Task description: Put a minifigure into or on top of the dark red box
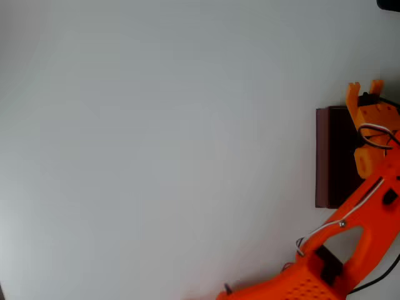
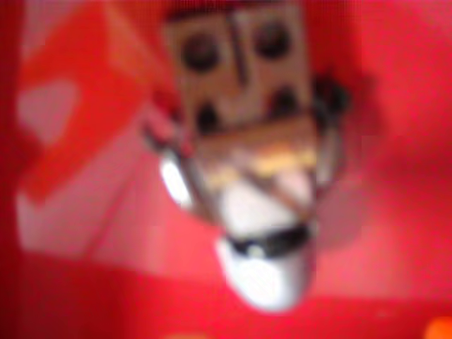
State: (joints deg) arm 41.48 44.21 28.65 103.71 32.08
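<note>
The dark red box (image 1: 323, 156) stands at the right edge of the overhead view, with thin red walls and a very dark inside. My orange gripper (image 1: 365, 87) hangs over its far end, and its two fingertips stand apart. The wrist view is blurred. A minifigure (image 2: 247, 155) shows very close there against red surfaces, its brownish feet with round holes at the top and its pale rounded head at the bottom. No finger presses on it that I can make out. I cannot tell whether it rests on the box floor.
The orange arm (image 1: 350, 250) runs from the bottom right corner up over the box. A wide plain white table (image 1: 156, 150) spreads to the left of the box. A dark object (image 1: 389, 4) sits at the top right corner.
</note>
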